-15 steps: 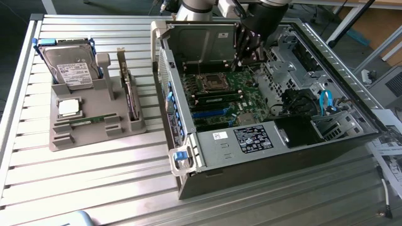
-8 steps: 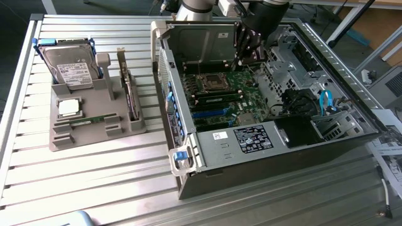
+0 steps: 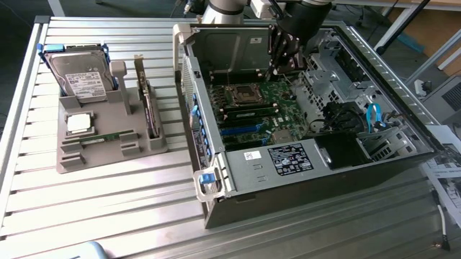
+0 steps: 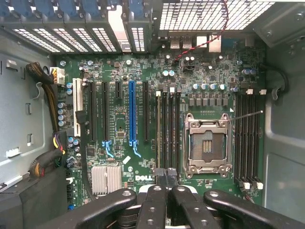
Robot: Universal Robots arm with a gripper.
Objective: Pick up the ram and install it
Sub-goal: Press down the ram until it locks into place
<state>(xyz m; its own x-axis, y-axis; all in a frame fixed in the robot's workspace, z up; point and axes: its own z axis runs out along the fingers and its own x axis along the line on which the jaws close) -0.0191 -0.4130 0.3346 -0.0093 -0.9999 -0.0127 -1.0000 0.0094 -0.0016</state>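
The tool (image 4: 165, 177), fingers shut and empty, hangs over the motherboard (image 4: 157, 86); a ram stick (image 3: 99, 138) lies on the gray tray (image 3: 108, 154) (ribbed metal tabletop (image 3: 108, 205)).

One open Dell computer case (image 3: 288, 189) holds one motherboard (image 4: 214, 76), one empty processor socket (image 4: 207, 145), one blue expansion slot (image 4: 132, 113) and one seated ram stick (image 4: 158, 129) just ahead of the jaws, while one loose ram stick (image 3: 101, 138), one hard drive (image 3: 83, 81), one processor chip (image 3: 78, 123) and one expansion card (image 3: 149, 105) sit on one grey holder (image 3: 108, 154) well away from them.
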